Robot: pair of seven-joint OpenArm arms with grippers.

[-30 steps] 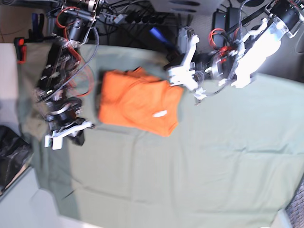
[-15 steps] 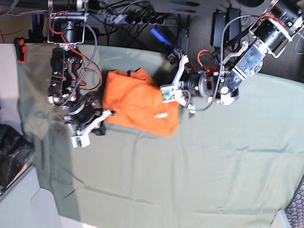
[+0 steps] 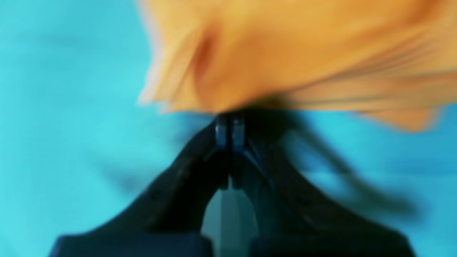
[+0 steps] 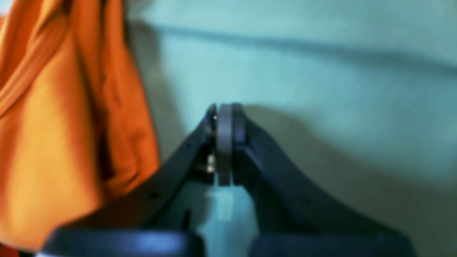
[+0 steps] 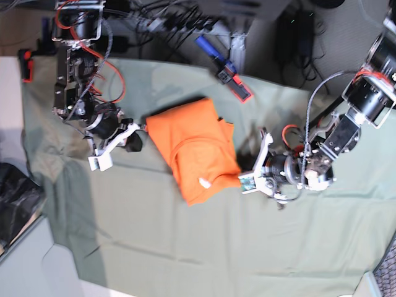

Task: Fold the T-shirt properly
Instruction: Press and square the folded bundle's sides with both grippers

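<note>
The orange T-shirt (image 5: pixel 192 145) lies folded into a tilted rectangle on the grey-green cover (image 5: pixel 216 247), a small white tag near its lower corner. My left gripper (image 5: pixel 242 181) is shut at that lower right corner. In the blurred left wrist view its tips (image 3: pixel 229 121) meet the T-shirt's (image 3: pixel 285 53) edge, and I cannot tell whether cloth is pinched. My right gripper (image 5: pixel 137 137) is shut just off the shirt's left corner. The right wrist view shows it (image 4: pixel 225 110) shut with nothing held and the T-shirt (image 4: pixel 53 125) to its left.
A blue and red tool (image 5: pixel 226 71) lies at the cover's far edge among cables. A black bag (image 5: pixel 15 198) sits off the left side, a red object (image 5: pixel 26 62) at the far left corner. Bare cover stretches across the near half.
The left gripper swept from the shirt's far right corner down to its near right corner. The shirt turned and shifted right and nearer. The right gripper moved in toward the shirt's left corner.
</note>
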